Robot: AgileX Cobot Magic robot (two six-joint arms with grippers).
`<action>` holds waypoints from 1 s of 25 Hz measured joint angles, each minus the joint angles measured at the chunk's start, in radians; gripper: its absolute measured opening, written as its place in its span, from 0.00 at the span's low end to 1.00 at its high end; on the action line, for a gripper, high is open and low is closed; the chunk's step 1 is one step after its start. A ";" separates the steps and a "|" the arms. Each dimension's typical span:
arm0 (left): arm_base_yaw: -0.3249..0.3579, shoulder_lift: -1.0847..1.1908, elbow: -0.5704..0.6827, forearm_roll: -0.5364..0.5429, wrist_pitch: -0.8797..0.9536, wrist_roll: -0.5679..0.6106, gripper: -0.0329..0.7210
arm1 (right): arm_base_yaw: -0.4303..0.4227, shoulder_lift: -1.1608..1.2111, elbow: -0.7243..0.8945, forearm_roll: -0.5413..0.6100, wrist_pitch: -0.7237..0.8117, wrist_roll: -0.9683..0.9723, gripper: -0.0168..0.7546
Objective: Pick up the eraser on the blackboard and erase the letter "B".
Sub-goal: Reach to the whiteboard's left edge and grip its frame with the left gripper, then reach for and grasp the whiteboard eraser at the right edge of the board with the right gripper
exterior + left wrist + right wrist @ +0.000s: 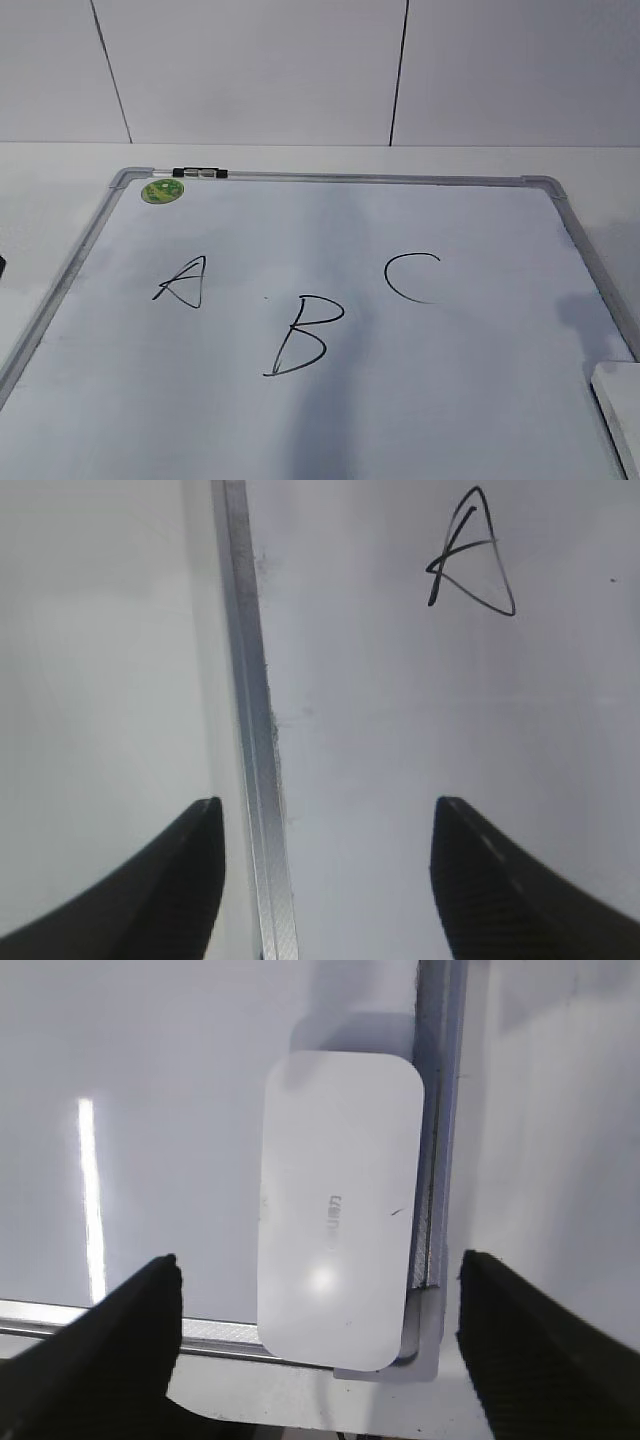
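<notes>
Right down at the near corner of the blackboard [330, 420] sits the eraser [338, 1205], lying flat with its white top up, its long side tucked against the board's metal frame [432, 1160] and its end overlapping the corner piece. Directly above it hangs the right gripper [320, 1335], jaws spread wide, one dark finger on each side of the block and neither touching it, with nothing held. Over on the other side the left gripper [325, 865] is open too, empty, straddling the left rail of the frame near the "A" [472, 555].

From the exterior view only a white corner of the eraser [617, 415] shows at the lower right, well apart from the letter "B" [300, 335], which stands untouched mid-board between the "A" and the "C" [410, 277].

My guess is the eraser is light and rigid, smooth plastic on top, so likely a bit slippery. I'd pinch it across the short width, around the middle of its length. The frame crowding one long edge looks like the awkward bit
</notes>
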 joint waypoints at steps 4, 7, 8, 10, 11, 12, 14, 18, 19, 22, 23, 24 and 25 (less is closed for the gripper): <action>0.000 0.134 -0.002 -0.010 -0.051 0.036 0.69 | 0.000 0.000 0.000 0.000 0.000 -0.011 0.89; 0.000 0.203 -0.002 -0.016 -0.095 0.053 0.69 | 0.000 0.000 0.000 0.000 0.000 -0.013 0.89; 0.000 0.222 -0.002 -0.017 -0.109 0.057 0.69 | 0.000 0.000 0.000 0.000 0.000 -0.015 0.89; 0.000 0.259 -0.002 -0.022 -0.135 0.061 0.69 | 0.000 0.000 0.000 0.000 0.000 -0.017 0.89; 0.000 0.275 -0.005 -0.022 -0.146 0.063 0.69 | 0.000 0.000 0.000 0.000 0.000 -0.017 0.89; 0.000 0.294 -0.005 -0.024 -0.155 0.065 0.69 | 0.000 0.000 0.000 0.000 0.000 -0.017 0.89; 0.000 0.330 -0.005 -0.024 -0.175 0.067 0.69 | 0.000 0.000 0.000 0.000 0.000 -0.019 0.89; 0.000 0.380 -0.007 -0.025 -0.194 0.067 0.69 | 0.000 0.000 0.000 0.000 0.000 -0.021 0.88; 0.000 0.389 -0.007 -0.029 -0.196 0.071 0.69 | 0.000 0.000 0.000 0.000 0.000 -0.021 0.88; 0.000 0.410 -0.007 -0.065 -0.210 0.101 0.69 | 0.000 0.000 0.000 0.000 0.000 -0.021 0.87; 0.000 0.415 -0.007 -0.077 -0.212 0.110 0.69 | 0.000 0.000 0.000 0.000 0.002 -0.021 0.87; 0.000 0.423 -0.009 -0.090 -0.215 0.116 0.68 | 0.000 0.000 0.000 0.000 0.004 -0.021 0.87; 0.000 0.429 -0.011 -0.098 -0.219 0.118 0.66 | 0.000 0.000 0.000 0.000 0.005 -0.021 0.87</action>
